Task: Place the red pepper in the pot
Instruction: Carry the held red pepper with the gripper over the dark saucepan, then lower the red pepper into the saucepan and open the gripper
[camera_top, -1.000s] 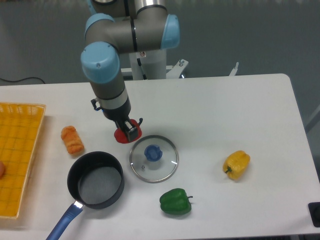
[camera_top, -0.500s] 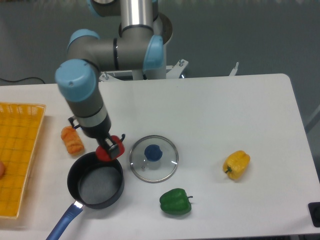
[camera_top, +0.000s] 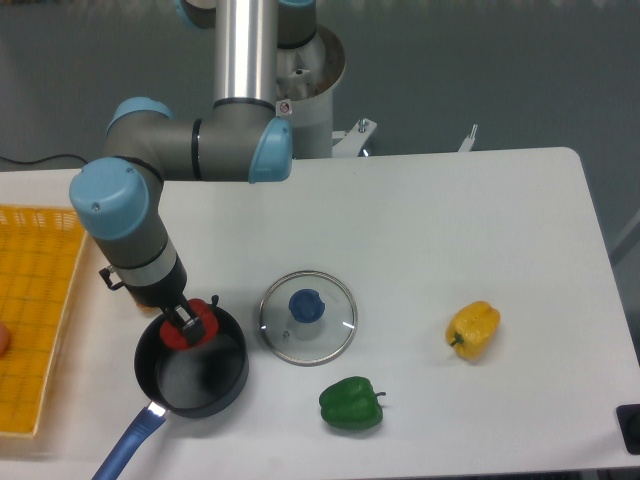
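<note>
The two dark fingers of the gripper (camera_top: 187, 323) are clamped on the red pepper (camera_top: 190, 328), a small glossy red lump that shows on either side of them. Gripper and pepper sit low and left of the frame's centre, above the upper part of the pot (camera_top: 192, 361), just inside its rim; whether the pepper touches the pot's floor cannot be told.

The pot is a round black saucepan with a matte grey inside, and its long blue handle (camera_top: 125, 447) runs down to the lower left edge of the frame. Above the gripper rises the arm (camera_top: 150, 200), made of smooth grey cylinders with rounded light-blue caps at the joints, reaching up to a polished metal column at the top of the frame.

Just right of the pot, close to its rim, lies a flat round glass lid (camera_top: 308, 317) with a metal edge and a blue knob in the middle. Below the lid, toward the lower centre, rests a shiny green pepper (camera_top: 350, 403). Farther right lies a yellow pepper (camera_top: 472, 329). At the left edge is an orange-yellow basket (camera_top: 35, 300) with a gridded floor. All stand on a smooth white table (camera_top: 450, 220) with rounded corners.
</note>
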